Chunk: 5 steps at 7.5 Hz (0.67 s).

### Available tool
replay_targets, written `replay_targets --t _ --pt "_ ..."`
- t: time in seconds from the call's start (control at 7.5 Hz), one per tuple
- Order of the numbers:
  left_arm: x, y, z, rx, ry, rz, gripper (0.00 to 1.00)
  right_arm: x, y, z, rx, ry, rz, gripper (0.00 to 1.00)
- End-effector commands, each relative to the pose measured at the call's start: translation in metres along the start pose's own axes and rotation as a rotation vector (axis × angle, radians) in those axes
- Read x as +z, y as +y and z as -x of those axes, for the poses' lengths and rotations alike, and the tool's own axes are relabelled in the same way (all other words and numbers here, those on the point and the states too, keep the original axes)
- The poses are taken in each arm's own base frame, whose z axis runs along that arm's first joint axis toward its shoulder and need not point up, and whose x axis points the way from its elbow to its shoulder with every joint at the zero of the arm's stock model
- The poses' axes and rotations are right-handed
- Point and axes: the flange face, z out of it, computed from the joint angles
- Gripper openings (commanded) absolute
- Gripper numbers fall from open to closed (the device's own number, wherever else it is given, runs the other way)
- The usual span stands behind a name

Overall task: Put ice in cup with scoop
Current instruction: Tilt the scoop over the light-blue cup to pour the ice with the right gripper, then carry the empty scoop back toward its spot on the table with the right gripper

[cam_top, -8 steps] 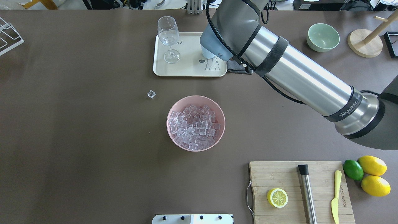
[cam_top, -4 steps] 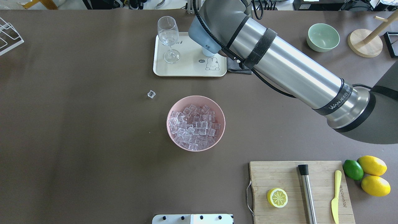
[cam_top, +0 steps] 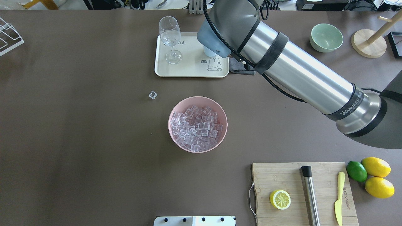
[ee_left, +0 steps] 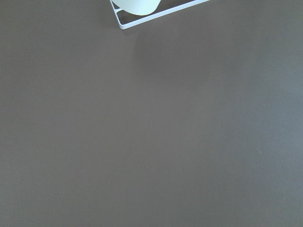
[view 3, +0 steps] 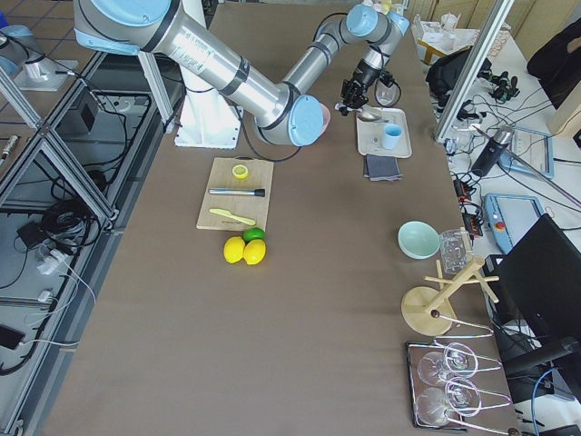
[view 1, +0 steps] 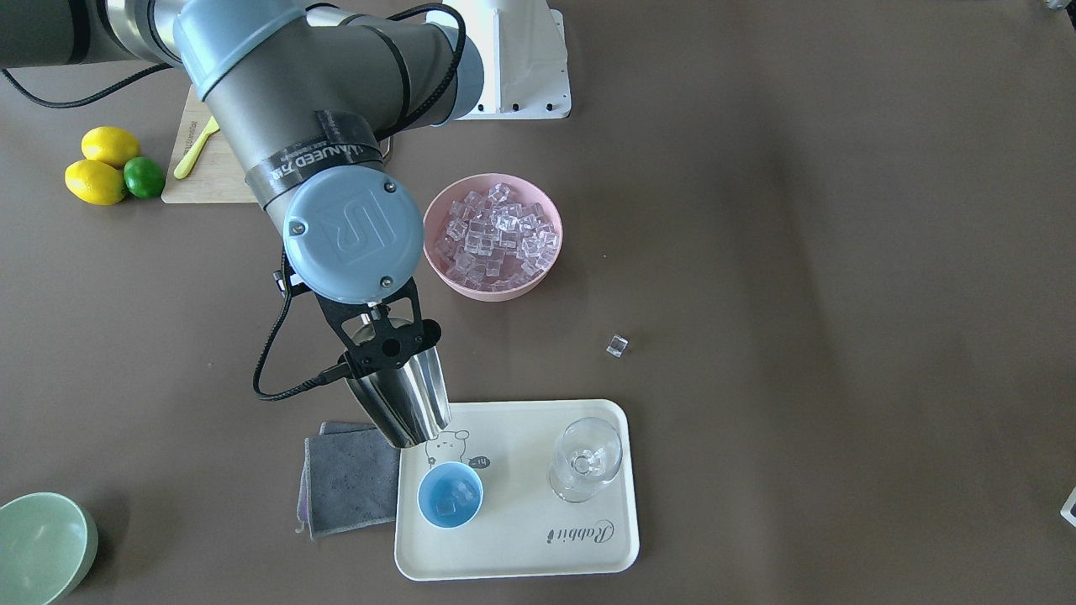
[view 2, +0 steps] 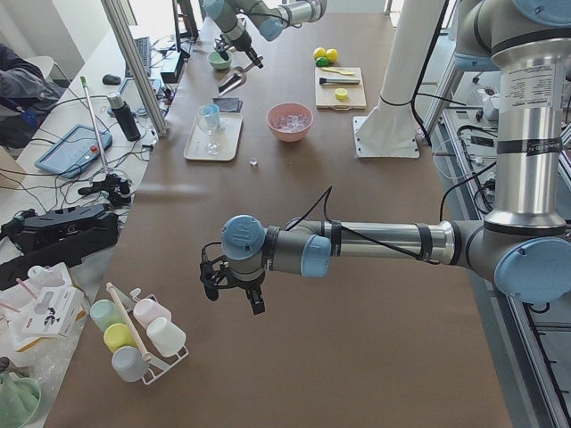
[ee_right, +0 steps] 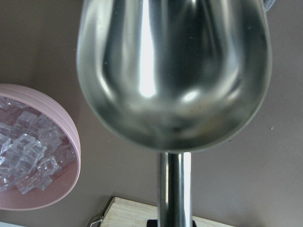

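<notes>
My right gripper (view 1: 382,334) is shut on the handle of the steel scoop (view 1: 405,402). It holds the scoop tilted, mouth down, just above and beside the light-blue cup (view 1: 450,496). The scoop's trough (ee_right: 174,71) looks empty in the right wrist view. The cup stands on the cream tray (view 1: 605,550) with a few ice cubes (view 1: 448,501) inside. In the overhead view my wrist hides most of the cup (cam_top: 208,52). More ice (cam_top: 196,128) fills the pink bowl (cam_top: 223,116). One loose cube (cam_top: 153,95) lies on the table. My left gripper (view 2: 234,290) shows only in the exterior left view, open and empty.
A stemmed glass (view 1: 586,460) stands on the tray beside the cup. A grey cloth (view 1: 349,483) lies next to the tray. A green bowl (cam_top: 326,37), a cutting board (cam_top: 282,179) with a lemon half, steel cylinder and knife, and lemons with a lime (cam_top: 356,171) sit on the right.
My right wrist with the scoop swung further over the tray, then drew back a little. Bowl, tray, glass and loose cube have not moved.
</notes>
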Motion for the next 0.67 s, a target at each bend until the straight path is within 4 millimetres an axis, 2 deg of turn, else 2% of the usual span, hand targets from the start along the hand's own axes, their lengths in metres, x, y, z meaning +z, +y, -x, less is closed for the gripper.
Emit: replay_targets --t 0.0,0.27,0.4,0.53 --pt "-0.001 -0.002 0.001 0.070 -0.029 -0.014 0.99 -0.010 0.041 -0.048 0.020 -0.005 -0.097 0.00" --pt "0.004 0.000 0.006 0.060 -0.034 -0.004 0.98 0.022 0.100 -0.079 0.085 -0.006 -0.160 0.00" --pt "0.005 0.000 0.005 0.064 -0.032 -0.003 0.98 0.036 0.124 -0.098 0.091 0.007 -0.178 0.00" --pt "0.006 0.000 0.005 0.068 -0.034 -0.002 0.98 0.045 0.143 -0.132 0.131 0.006 -0.189 0.00"
